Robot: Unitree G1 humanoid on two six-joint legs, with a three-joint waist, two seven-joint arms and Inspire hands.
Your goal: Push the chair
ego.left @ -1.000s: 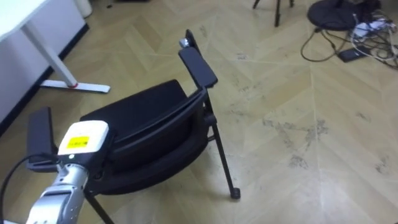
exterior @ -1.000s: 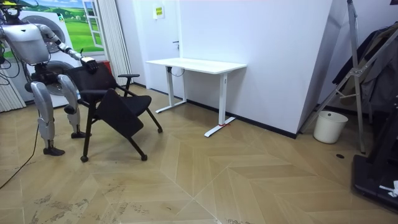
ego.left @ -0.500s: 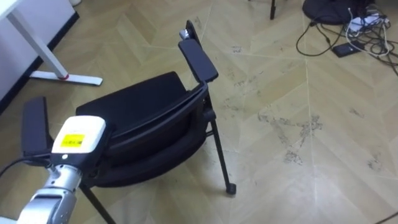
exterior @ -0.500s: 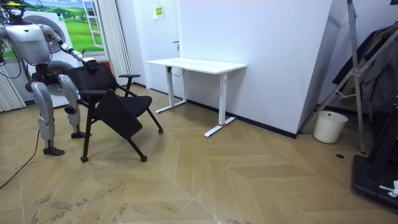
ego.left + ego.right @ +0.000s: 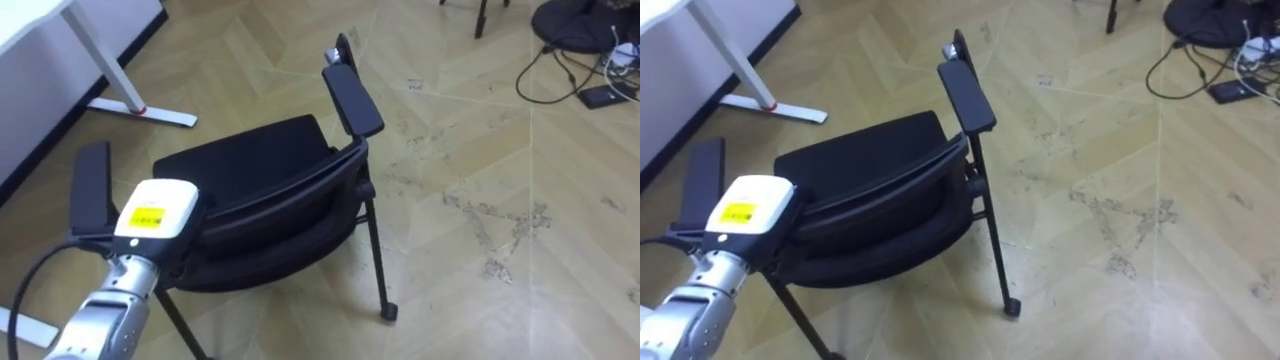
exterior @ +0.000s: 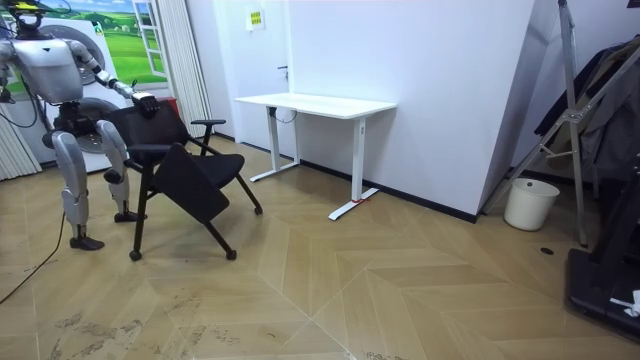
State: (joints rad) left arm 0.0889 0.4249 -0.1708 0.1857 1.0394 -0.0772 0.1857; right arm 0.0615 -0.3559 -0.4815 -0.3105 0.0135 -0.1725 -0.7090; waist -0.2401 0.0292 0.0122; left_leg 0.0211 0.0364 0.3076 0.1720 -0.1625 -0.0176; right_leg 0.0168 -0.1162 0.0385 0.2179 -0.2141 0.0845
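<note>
A black folding-seat chair (image 5: pixel 250 175) with two armrests stands on the wood floor, and I stand right behind its backrest (image 5: pixel 275 215). My left hand (image 5: pixel 155 210) rests on the top of the backrest near the chair's left armrest (image 5: pixel 92 185), its fingers hidden under the hand's back. In the room view the chair (image 6: pixel 190 175) is at the room view's left, with my left hand (image 6: pixel 142 101) on its back. It faces a white desk (image 6: pixel 315 103).
The white desk's foot (image 5: pixel 140 108) lies on the floor ahead to the left of the chair. Dark cables (image 5: pixel 590 30) lie at the far right. A white bin (image 6: pixel 530 203) stands by the wall, and a rack (image 6: pixel 585 120) at the room view's right.
The eye view has shifted, so the chair sits further right in it. In the room view the chair and my left hand stand as before.
</note>
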